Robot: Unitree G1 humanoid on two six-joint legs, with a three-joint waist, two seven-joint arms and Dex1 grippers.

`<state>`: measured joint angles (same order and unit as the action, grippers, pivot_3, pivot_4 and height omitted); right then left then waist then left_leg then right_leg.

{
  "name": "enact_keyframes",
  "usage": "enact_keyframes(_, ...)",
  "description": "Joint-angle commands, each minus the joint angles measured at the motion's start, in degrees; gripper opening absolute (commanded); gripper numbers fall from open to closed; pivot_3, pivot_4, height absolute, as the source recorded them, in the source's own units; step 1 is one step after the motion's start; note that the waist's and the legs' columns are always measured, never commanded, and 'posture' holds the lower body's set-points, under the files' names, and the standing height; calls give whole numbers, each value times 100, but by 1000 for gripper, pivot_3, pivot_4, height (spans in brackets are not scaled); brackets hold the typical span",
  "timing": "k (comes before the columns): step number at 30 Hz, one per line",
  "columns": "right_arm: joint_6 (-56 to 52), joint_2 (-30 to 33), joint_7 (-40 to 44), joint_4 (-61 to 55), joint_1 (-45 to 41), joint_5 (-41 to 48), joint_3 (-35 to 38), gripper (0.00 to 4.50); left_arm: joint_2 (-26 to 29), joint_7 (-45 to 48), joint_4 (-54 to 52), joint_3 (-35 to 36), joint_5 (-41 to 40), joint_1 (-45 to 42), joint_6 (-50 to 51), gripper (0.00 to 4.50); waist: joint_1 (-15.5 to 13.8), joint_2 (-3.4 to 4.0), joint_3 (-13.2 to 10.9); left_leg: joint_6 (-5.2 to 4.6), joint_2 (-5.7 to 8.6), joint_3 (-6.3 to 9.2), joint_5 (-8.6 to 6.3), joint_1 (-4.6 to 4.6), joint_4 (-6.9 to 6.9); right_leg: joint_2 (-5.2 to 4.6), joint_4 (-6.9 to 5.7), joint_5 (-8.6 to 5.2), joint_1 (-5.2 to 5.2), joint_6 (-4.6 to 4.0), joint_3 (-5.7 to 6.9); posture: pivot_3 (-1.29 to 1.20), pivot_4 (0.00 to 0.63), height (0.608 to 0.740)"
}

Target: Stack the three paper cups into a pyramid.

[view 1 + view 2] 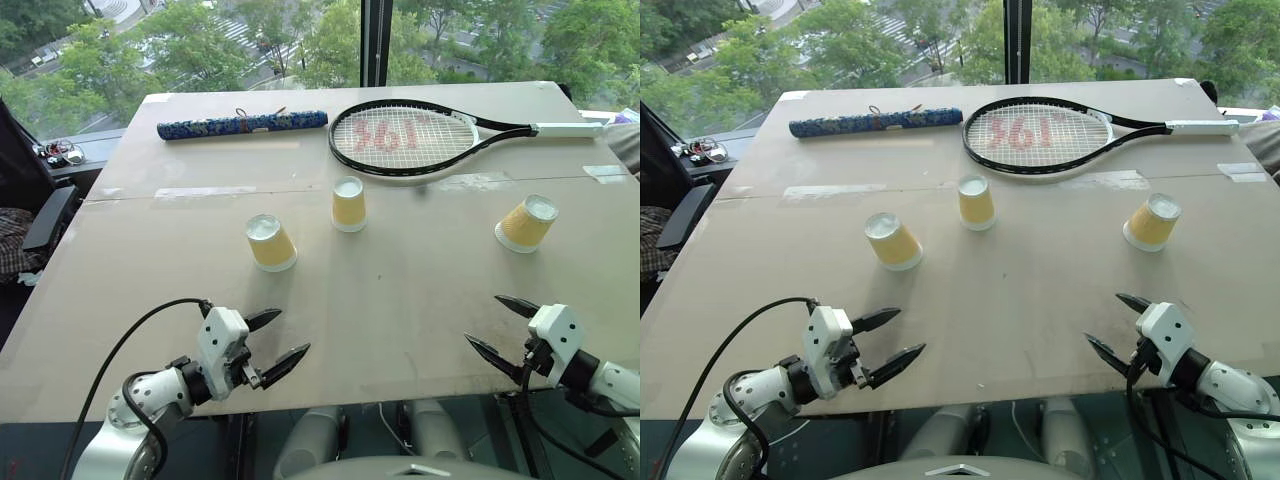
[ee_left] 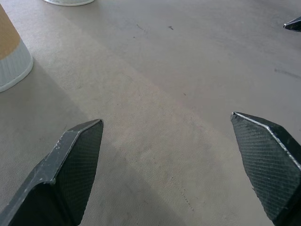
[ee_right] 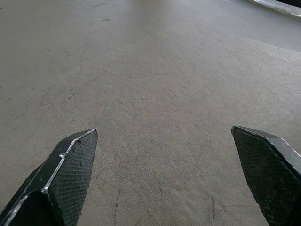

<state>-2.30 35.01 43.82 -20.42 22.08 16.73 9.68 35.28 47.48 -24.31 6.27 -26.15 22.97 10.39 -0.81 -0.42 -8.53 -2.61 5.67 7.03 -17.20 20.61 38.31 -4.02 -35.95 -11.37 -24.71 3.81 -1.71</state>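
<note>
Beige table (image 1: 400,300) by a window. Three cups (image 1: 349,204) upside down mid-frame, apart in a loose row: left (image 1: 270,243), middle, right (image 1: 526,223). Racket (image 1: 410,138) and blue roll (image 1: 242,124) beyond, upper frame. Left gripper (image 1: 278,340) and right gripper (image 1: 503,325) low, spread wide, empty.

Both eye views look forward and down from the head over the whole surface (image 1: 400,300), sharing nearly the same scene. Each wrist view sits low and close, facing along its claw across the bare surface.
</note>
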Motion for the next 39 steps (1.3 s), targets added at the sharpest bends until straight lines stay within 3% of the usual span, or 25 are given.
enact_keyframes(1,-77,-120,-267,-292,-201,34,101,4488,-7,21,-276,25,-160,-175,56,4445,0,0,0,0,0,0,0,0,0,0,0,0,0,0,0,0,150,740)
enact_keyframes(13,-80,-584,-1483,-59,-1090,-401,458,4488,-77,84,-519,9,-264,-720,8,4445,0,7,3,1,2,1,1,0,-1,1,1,1,-1,-2,3,0,150,740)
enact_keyframes(19,317,-465,-419,-469,-869,258,106,4488,-332,-322,-73,462,-274,-650,5,4445,9,10,3,1,-1,3,1,-2,-5,2,1,1,-1,-2,4,0,150,740)
enact_keyframes(28,-122,-273,77,-865,-1181,619,-431,4488,-357,-934,677,1199,-195,-1039,159,4445,-4,8,4,1,-1,7,1,-1,0,2,1,2,2,-1,10,0,150,740)
enact_keyframes(39,-343,-9,560,-1168,-969,1171,-379,4488,8,-871,1182,764,-192,-2607,1093,4445,-2,5,6,2,3,23,1,2,0,0,2,2,1,-1,22,0,150,740)
